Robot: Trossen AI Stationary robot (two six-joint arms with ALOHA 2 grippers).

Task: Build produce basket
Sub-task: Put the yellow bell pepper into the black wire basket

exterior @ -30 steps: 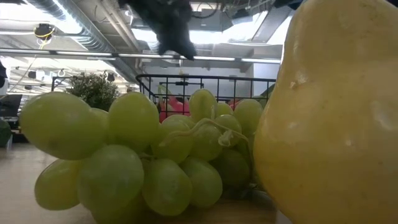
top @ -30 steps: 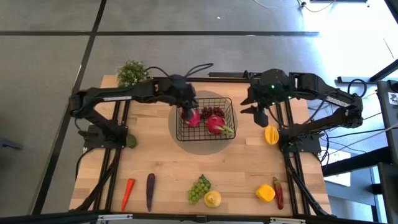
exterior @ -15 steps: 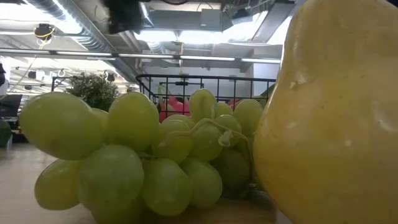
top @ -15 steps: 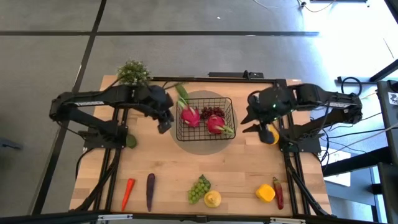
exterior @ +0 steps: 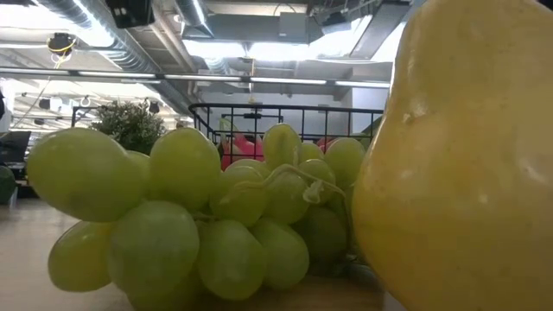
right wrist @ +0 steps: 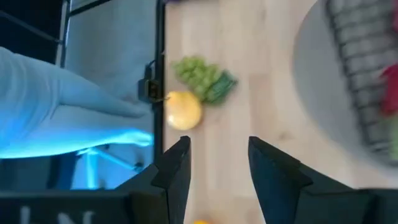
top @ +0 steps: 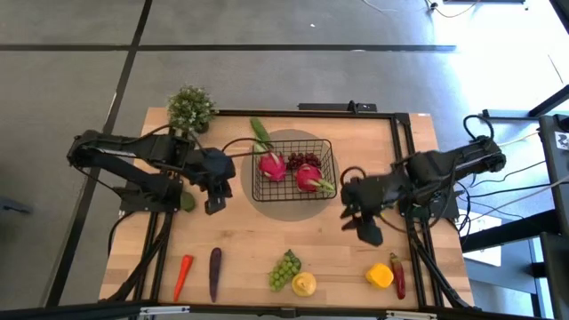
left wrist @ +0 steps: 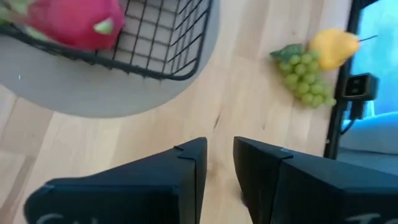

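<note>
two pink dragon fruits [top: 273,165] in black basket [top: 325,149]

Robotics lab or workshop space. A wooden tabletop [top: 284,236] is sitting on a bare grey concrete floor [top: 71,80] with dark seam lines. Exposed ceiling ducts [exterior: 104,34], pipes and strip lights [exterior: 259,50] are showing overhead. Loose cables [top: 498,191] are trailing beside the black frame rails [top: 404,178].

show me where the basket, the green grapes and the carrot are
basket [top: 325,147], high view, on its wire rim at the far right corner.
green grapes [top: 284,270], high view, on the middle of the bunch.
carrot [top: 182,276], high view, mid-length on its orange body.
</note>
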